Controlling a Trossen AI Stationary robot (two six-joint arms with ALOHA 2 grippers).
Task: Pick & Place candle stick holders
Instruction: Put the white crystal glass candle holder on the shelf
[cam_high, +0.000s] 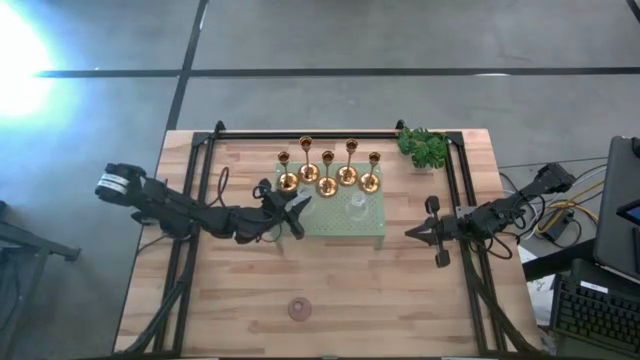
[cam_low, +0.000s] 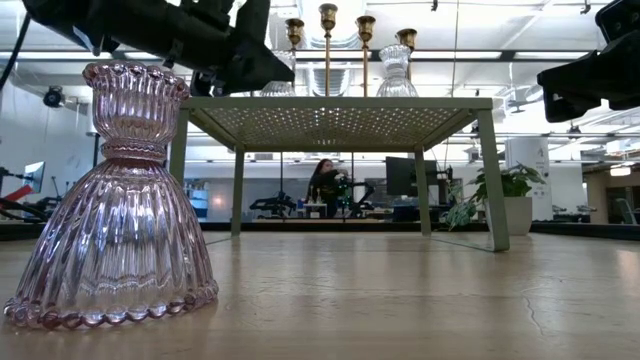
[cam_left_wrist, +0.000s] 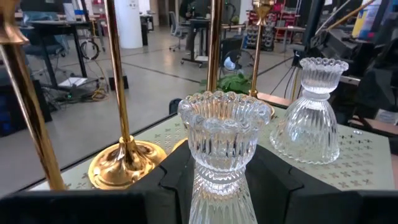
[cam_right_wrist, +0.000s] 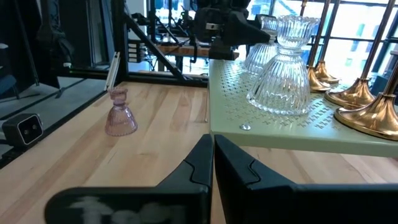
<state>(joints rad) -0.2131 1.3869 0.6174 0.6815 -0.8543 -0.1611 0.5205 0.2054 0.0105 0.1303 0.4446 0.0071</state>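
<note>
Five brass candle stick holders (cam_high: 327, 178) stand on their round bases at the far part of the pale green perforated tray (cam_high: 330, 226). A clear glass holder (cam_high: 356, 207) stands on the tray near them. My left gripper (cam_high: 297, 208) is at the tray's left edge, shut on a second clear glass holder (cam_left_wrist: 221, 127). A pinkish glass holder (cam_high: 299, 308) stands on the table near the front edge. My right gripper (cam_high: 410, 233) is shut and empty, over the table to the right of the tray. My left gripper pinches the clear glass holder between its two fingers, on the ribbed part below the cup (cam_left_wrist: 217, 186). The fingers come in level from the table's left side. The holder stands upright, cup up; whether its base touches the tray I cannot tell.
A green leafy plant stands in a pot at the table's far right corner. The tray stands on thin legs (cam_low: 488, 180) above the table top. Black rails (cam_high: 460, 200) run along the table's left, right and far sides.
</note>
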